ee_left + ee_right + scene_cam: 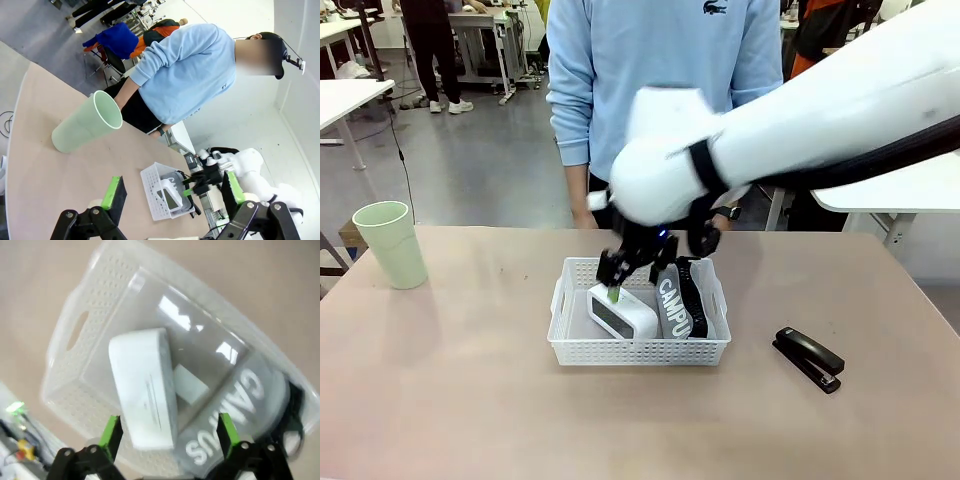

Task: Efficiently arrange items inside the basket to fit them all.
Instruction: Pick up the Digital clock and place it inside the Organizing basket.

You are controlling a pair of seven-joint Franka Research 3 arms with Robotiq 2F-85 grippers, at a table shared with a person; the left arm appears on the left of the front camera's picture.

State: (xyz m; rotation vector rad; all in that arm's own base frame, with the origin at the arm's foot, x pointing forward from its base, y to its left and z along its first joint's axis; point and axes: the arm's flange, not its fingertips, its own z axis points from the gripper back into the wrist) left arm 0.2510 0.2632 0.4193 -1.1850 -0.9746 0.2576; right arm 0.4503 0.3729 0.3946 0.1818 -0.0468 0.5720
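Basket (638, 352): box (620, 315) lies at left, pouch (675, 305) on edge at right, likely to free floor room. Right gripper (167, 432): jaws apart, straddling box. Left gripper (172, 192): jaws apart, aloft. Stapler (808, 358), cup (392, 244): outside, unpacked.

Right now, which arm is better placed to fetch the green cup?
Left, probably: the left gripper, open, faces the cup on that side, while the right gripper hangs over the basket astride the white box.

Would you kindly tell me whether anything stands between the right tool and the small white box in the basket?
Nothing visible does. The right tool hangs open directly over the small white box, one finger to each side. The grey pouch lies right beside the box in the basket, near one finger's path.
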